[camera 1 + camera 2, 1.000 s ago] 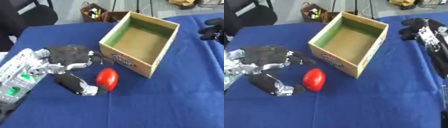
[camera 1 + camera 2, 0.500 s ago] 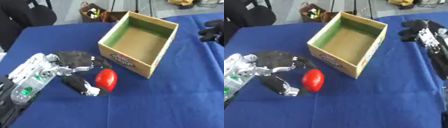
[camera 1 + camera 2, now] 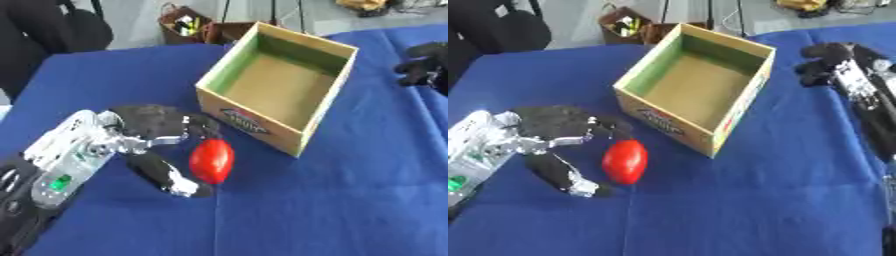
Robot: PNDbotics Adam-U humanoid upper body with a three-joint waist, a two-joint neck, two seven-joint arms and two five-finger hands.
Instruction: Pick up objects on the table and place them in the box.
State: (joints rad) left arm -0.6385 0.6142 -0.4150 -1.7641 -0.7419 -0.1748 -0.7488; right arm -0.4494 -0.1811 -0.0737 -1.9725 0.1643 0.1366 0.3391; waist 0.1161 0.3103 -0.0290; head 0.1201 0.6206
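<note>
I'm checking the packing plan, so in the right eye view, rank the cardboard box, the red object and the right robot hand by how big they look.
1. cardboard box, clearly largest.
2. right robot hand.
3. red object.
The last two don't look close; the robot hand is clearly bigger, so that order is sure.

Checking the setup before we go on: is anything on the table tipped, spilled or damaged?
Nothing stands out. The box sits upright and empty on the blue cloth, the red object lies whole beside it, next to the left hand. The right hand rests curled at the far right.
</note>
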